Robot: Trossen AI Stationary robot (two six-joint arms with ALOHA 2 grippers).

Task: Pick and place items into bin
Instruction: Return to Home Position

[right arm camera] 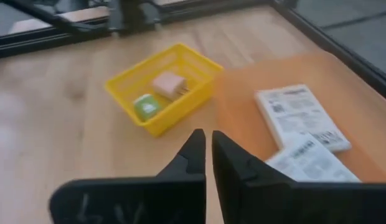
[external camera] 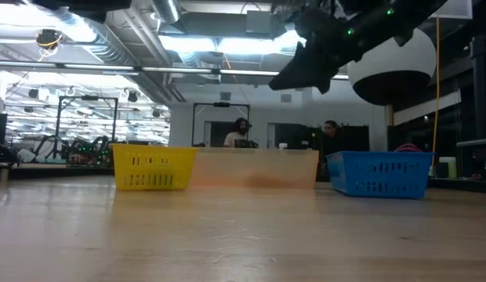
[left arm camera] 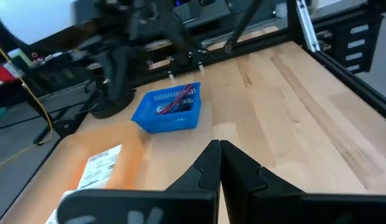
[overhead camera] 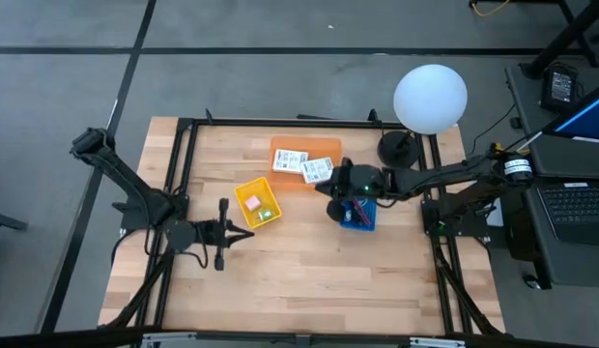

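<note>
While packets (right arm camera: 292, 115) lie in the orange bin (right arm camera: 243, 99), blocks (right arm camera: 168, 84) in the yellow bin (right arm camera: 174, 119) and the cord (left arm camera: 177, 99) in the blue bin (left arm camera: 162, 121), the right gripper (right arm camera: 208, 134) hangs above them, fingers together; the left gripper (left arm camera: 219, 144), likewise closed, waits leftward.

A light wooden table (overhead camera: 309, 290) stands on a grey floor (overhead camera: 280, 68) crossed by dark lines, and a black metal frame (overhead camera: 280, 122) runs around the tabletop. At the far right corner a white globe (overhead camera: 430, 98) rises above a round black base (overhead camera: 396, 148). Beside the table on the right, a dark desk holds an open laptop (overhead camera: 575, 203), with a small black box (overhead camera: 560, 85) beyond it. In the low view, two people (external camera: 241, 133) sit in the room behind the table, under long ceiling lights (external camera: 219, 43).
</note>
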